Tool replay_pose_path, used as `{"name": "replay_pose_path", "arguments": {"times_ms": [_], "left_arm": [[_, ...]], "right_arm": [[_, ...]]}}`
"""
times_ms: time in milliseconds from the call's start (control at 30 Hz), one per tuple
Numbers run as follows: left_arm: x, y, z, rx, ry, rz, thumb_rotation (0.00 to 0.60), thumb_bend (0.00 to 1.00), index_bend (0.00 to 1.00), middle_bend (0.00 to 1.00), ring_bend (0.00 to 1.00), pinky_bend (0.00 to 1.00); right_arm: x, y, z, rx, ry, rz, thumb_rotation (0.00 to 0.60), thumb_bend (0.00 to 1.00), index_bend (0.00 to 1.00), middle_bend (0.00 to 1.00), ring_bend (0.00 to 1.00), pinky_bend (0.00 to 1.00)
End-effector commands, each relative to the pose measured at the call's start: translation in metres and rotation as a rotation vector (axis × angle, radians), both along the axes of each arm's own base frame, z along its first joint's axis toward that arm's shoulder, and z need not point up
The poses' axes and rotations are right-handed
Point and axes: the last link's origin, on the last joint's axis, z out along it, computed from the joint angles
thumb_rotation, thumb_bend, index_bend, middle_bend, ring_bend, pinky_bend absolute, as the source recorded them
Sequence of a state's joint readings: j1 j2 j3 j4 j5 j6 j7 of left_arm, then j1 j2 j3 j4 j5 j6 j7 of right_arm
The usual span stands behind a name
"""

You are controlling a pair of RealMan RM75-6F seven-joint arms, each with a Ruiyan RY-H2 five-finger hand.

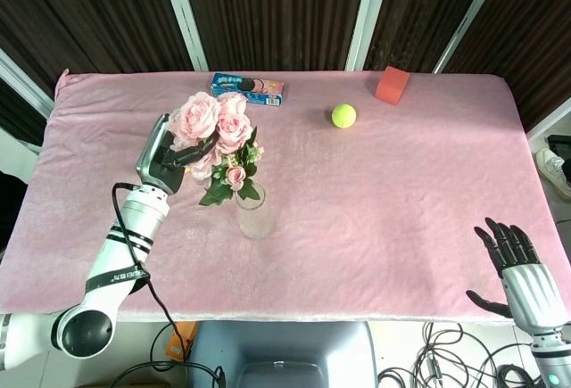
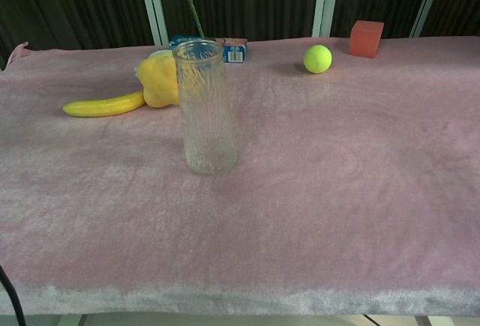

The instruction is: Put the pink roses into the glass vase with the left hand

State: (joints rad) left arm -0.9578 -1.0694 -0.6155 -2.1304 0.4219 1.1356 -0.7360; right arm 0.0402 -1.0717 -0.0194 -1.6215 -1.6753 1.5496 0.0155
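Note:
My left hand [image 1: 169, 158] grips the bunch of pink roses [image 1: 214, 131] in the air, just left of and above the glass vase [image 1: 253, 212]. The green leaves hang over the vase's mouth. In the chest view the vase [image 2: 205, 107] stands upright and empty, and only the thin green stem [image 2: 191, 7] of the roses shows, coming down from the top edge toward the rim. My right hand [image 1: 517, 272] is open over the table's near right corner, holding nothing.
A yellow plush toy [image 2: 158, 79] and a banana [image 2: 103, 105] lie behind and left of the vase. At the back are a blue biscuit packet [image 1: 247, 88], a green tennis ball [image 1: 343, 116] and a red block [image 1: 392, 85].

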Motion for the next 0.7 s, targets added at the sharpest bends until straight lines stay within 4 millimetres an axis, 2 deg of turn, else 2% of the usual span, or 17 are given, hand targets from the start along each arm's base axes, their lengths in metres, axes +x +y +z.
{"name": "replay_pose_path", "arguments": {"times_ms": [33, 333, 700], "left_arm": [[-0.008, 0.003, -0.005, -0.011, 0.014, 0.017, 0.6, 0.52, 0.87, 0.92, 0.62, 0.22], [-0.017, -0.001, -0.009, -0.035, 0.04, -0.003, 0.6, 0.52, 0.87, 0.92, 0.62, 0.21], [-0.034, 0.001, -0.043, -0.062, 0.119, 0.0, 0.6, 0.51, 0.87, 0.92, 0.62, 0.2]], "right_arm": [[0.0, 0.0, 0.0, -0.001, 0.0, 0.0, 0.6, 0.1, 0.0, 0.0, 0.0, 0.0], [0.0, -0.001, -0.001, 0.002, 0.005, -0.003, 0.6, 0.1, 0.0, 0.0, 0.0, 0.0], [0.001, -0.001, -0.003, 0.011, 0.008, 0.002, 0.6, 0.1, 0.0, 0.0, 0.0, 0.0]]}}
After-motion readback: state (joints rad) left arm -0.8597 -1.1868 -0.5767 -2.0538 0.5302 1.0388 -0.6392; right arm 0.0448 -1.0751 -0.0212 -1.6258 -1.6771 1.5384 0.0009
